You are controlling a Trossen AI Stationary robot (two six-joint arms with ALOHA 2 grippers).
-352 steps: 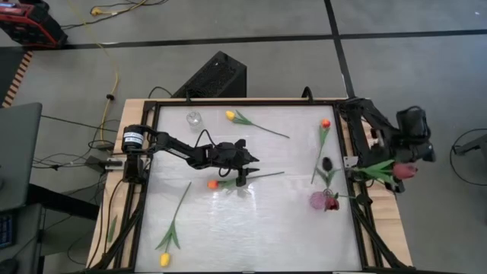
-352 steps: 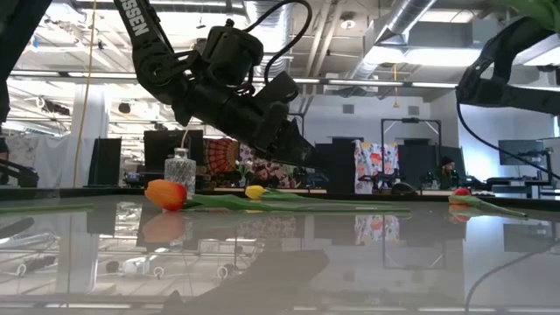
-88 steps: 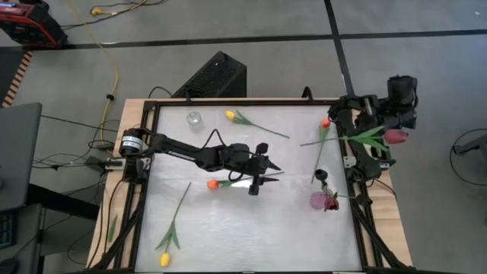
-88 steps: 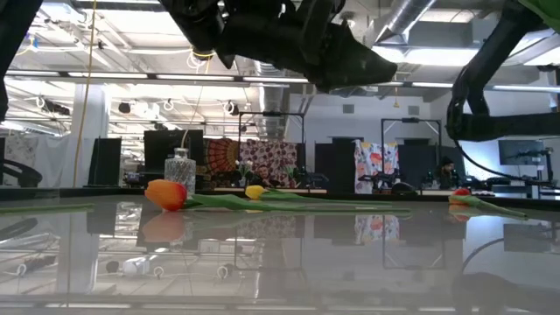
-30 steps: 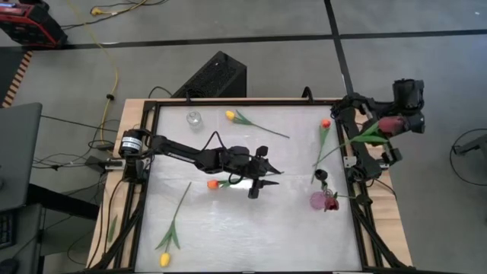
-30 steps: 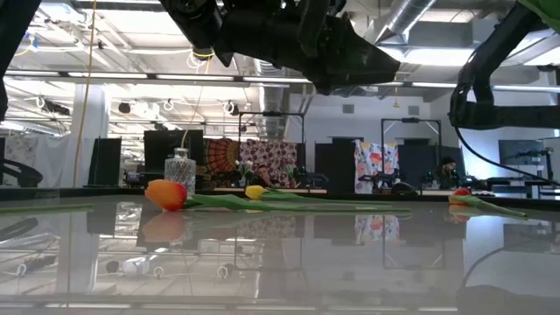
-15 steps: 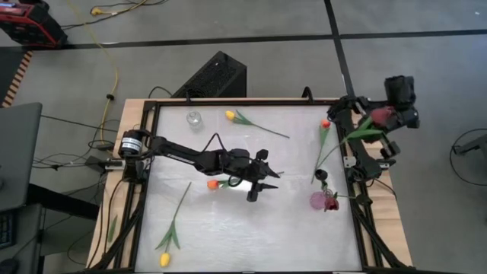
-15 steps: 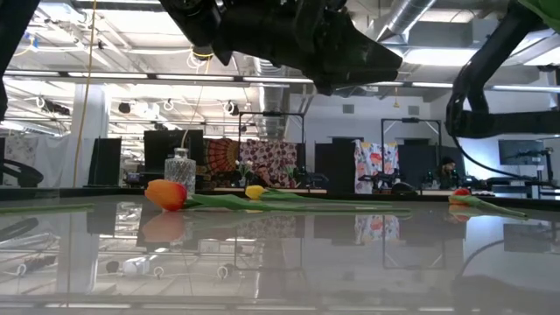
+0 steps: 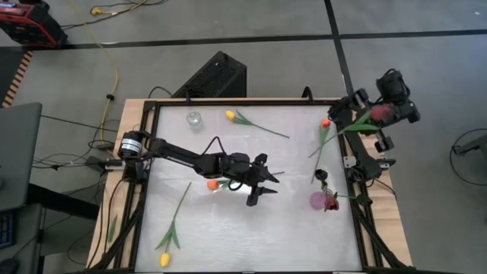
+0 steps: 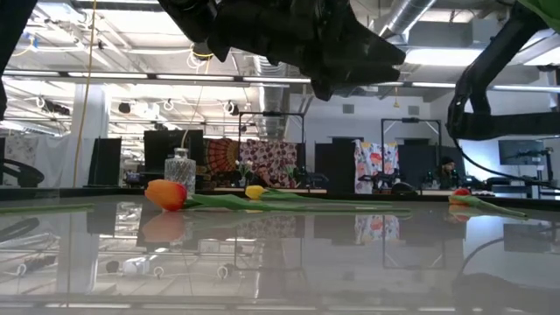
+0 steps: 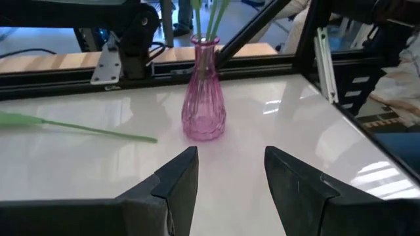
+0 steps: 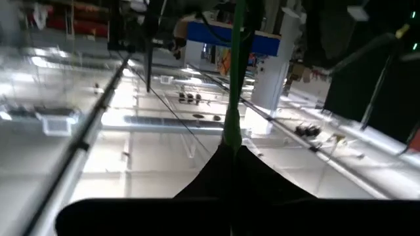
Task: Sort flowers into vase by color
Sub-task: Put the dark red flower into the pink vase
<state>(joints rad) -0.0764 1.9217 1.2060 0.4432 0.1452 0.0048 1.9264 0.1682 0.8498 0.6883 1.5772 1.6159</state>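
My right gripper [image 9: 374,118] is past the table's right edge near the far corner, raised and shut on a dark red tulip [image 9: 380,113]; the tulip's stem [image 9: 327,144] reaches back over the table. My left gripper [image 9: 261,186] hovers open and empty over the table's middle, just right of an orange tulip [image 9: 212,184] lying flat. The pink vase [image 9: 319,200] stands near the right edge with a dark red flower [image 9: 332,199] in it. The vase also shows ahead of the open left fingers in the left wrist view [image 11: 205,98]. My right gripper pinches the tulip's green stem [image 12: 232,134] between its two shut fingers. The stem runs straight on past the fingertips. The tulip is lifted clear of the table, with its head [image 9: 380,113] close by the gripper and its stem slanting out over the table's right side.
A clear glass vase [image 9: 194,119] and a yellow tulip [image 9: 230,115] are at the far side. An orange tulip [image 9: 326,122] lies near the far right. A yellow tulip [image 9: 163,259] lies at the near left corner. A black box [image 9: 217,76] stands behind the table.
My right gripper has swung toward the table's far edge with the dark red tulip and has turned, so the head now sits farther back and the stem points more across the table. My left gripper has drifted a little toward the near edge, still open.
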